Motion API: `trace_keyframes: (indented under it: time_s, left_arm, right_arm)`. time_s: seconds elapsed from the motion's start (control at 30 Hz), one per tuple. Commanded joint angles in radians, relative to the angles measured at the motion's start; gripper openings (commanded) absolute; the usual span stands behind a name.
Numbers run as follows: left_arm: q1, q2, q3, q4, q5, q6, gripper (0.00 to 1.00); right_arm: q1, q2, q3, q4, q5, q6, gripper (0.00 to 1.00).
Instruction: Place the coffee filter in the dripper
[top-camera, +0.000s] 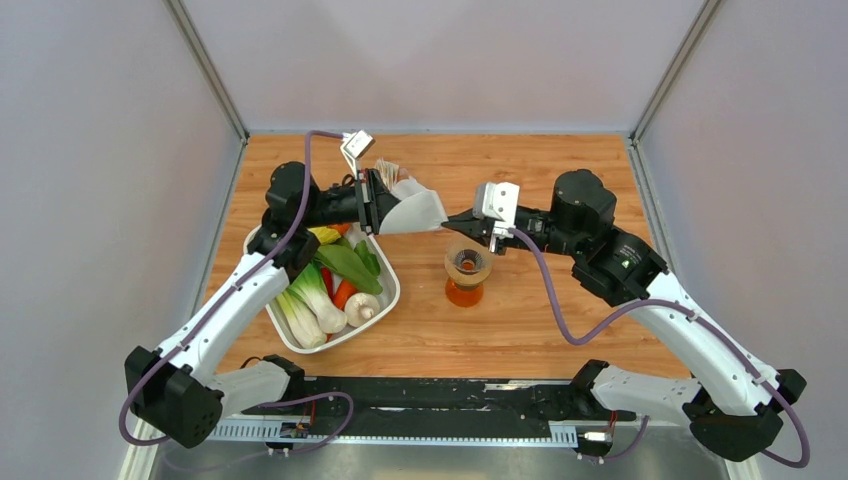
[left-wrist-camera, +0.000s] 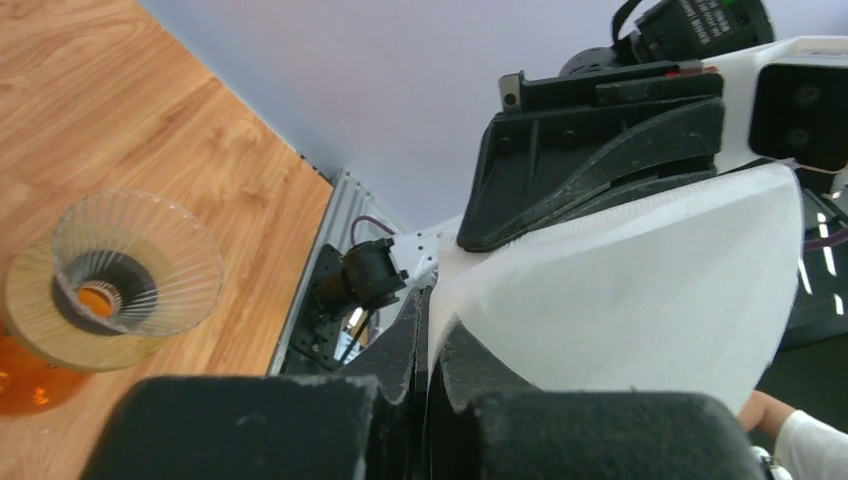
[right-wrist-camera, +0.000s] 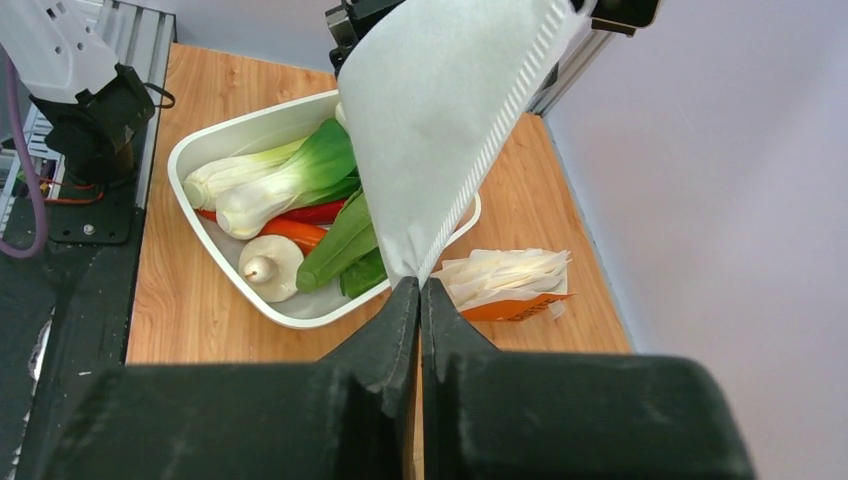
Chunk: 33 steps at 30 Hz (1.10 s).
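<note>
The coffee filter (top-camera: 418, 212) is a flat white paper fan held in the air between both grippers, over the table's middle. My left gripper (top-camera: 378, 212) is shut on its wide edge; in the left wrist view the filter (left-wrist-camera: 620, 290) enters the closed jaws of that gripper (left-wrist-camera: 432, 325). My right gripper (top-camera: 452, 220) is shut on its pointed tip; in the right wrist view the filter (right-wrist-camera: 440, 120) tapers into that gripper (right-wrist-camera: 420, 284). The dripper (top-camera: 467, 264), clear with a tan ring, sits on an orange glass vessel (top-camera: 464, 293) just below and right of the filter. It also shows in the left wrist view (left-wrist-camera: 135, 262).
A white tray (top-camera: 393, 287) of vegetables lies left of the dripper, under the left arm; its rim shows in the right wrist view (right-wrist-camera: 215, 135). A wrapped bundle of filter papers (right-wrist-camera: 505, 280) lies at the back of the table (top-camera: 388, 172). Walls close the sides and back.
</note>
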Motion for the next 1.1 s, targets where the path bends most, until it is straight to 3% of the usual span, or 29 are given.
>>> trace_keyframes:
  time_s: [0.0, 0.13, 0.33, 0.53, 0.7, 1.07]
  left_arm:
    - [0.008, -0.029, 0.038, -0.079, -0.069, 0.109, 0.0]
    - [0.009, -0.038, 0.122, -0.287, -0.198, 0.326, 0.0]
    - [-0.01, -0.023, 0.255, -0.539, -0.503, 0.755, 0.0]
    - [-0.173, 0.006, 0.314, -0.602, -0.916, 1.151, 0.0]
    - [-0.275, 0.063, 0.375, -0.585, -1.146, 1.284, 0.0]
    - [-0.374, 0.14, 0.44, -0.55, -1.285, 1.346, 0.0]
  right_arm:
    - [0.007, -0.021, 0.008, 0.023, 0.041, 0.024, 0.1]
    - [0.004, -0.025, 0.03, 0.006, 0.099, 0.098, 0.62]
    - [-0.085, -0.037, 0.094, -0.056, 0.171, 0.263, 1.0]
    - [-0.198, -0.007, 0.203, -0.058, 0.217, 0.421, 1.0]
    - [-0.202, 0.025, 0.243, -0.02, 0.272, 0.512, 1.0]
    - [-0.196, 0.079, 0.166, 0.078, 0.285, 0.573, 1.0]
